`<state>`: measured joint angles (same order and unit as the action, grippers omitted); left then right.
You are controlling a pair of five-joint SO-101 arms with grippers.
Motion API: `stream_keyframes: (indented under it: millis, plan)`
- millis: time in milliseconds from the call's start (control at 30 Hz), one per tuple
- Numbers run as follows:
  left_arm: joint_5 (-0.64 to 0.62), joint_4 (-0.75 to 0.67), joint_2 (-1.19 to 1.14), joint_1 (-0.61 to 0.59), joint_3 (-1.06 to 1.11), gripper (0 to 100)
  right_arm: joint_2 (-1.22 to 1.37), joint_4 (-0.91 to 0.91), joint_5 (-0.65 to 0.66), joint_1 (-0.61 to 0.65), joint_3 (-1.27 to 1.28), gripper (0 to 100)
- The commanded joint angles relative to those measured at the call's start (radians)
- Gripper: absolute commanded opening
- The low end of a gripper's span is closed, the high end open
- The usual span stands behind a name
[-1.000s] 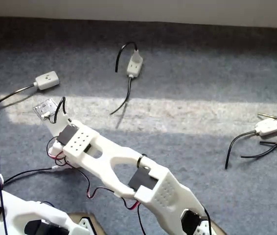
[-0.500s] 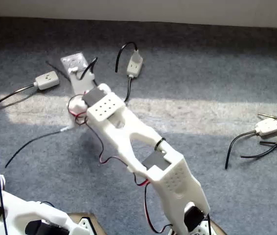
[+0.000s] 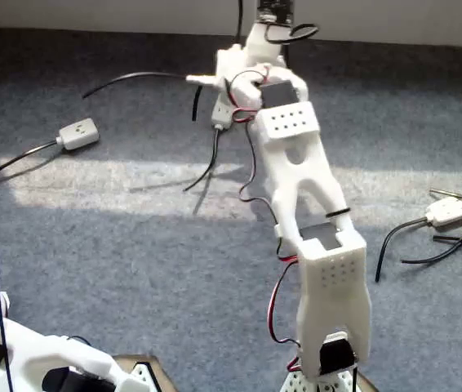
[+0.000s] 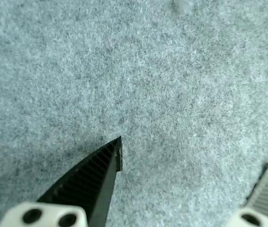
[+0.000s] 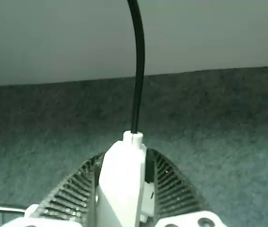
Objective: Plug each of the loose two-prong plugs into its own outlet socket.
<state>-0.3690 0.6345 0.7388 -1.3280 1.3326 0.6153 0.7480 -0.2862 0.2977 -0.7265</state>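
Note:
My right arm stretches to the far back edge of the carpet, where its gripper (image 3: 273,10) sits by the wall. In the right wrist view the right gripper (image 5: 127,160) is shut on a white two-prong plug (image 5: 120,184), whose black cord (image 5: 136,66) rises from it. A white outlet socket (image 3: 78,133) with a black cord lies at the far left. Another white socket piece (image 3: 219,119) lies partly hidden beside the right arm's wrist. My left gripper (image 4: 197,147) stands open over bare grey carpet, with nothing between its fingers.
Two white connector pieces (image 3: 449,212) with black cords lie together at the right edge. A black cable (image 3: 133,77) trails leftward from the right arm's wrist. The left arm's base (image 3: 27,355) is at the front left. A pale wall (image 5: 134,33) borders the carpet.
The right arm has swung from the front left, past the left socket, to the far back centre, carrying the plug. The left arm has not moved.

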Motion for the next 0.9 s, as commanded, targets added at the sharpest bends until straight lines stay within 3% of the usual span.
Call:
stream_keyframes:
  millis: [0,200,400,467,667,867]
  plan:
    - [0.006,-0.012,0.018,-0.005,-0.005,44,-0.016,-0.203,-0.002,-0.071,0.070,1.2]
    - [0.006,-0.012,0.018,-0.004,-0.005,44,0.028,-0.475,-0.002,-0.131,0.283,1.3]
    - [0.006,-0.012,0.018,-0.004,-0.005,44,0.168,-0.638,-0.002,-0.148,0.275,1.4]
    - [0.006,-0.012,0.018,-0.004,-0.005,44,0.191,-0.644,-0.003,-0.147,0.251,2.8]
    - [0.006,-0.012,0.018,-0.004,-0.005,44,0.208,-0.644,-0.008,-0.147,0.229,19.4]
    - [0.006,-0.012,0.018,-0.004,-0.005,44,0.202,-0.644,-0.009,-0.153,0.229,20.8]
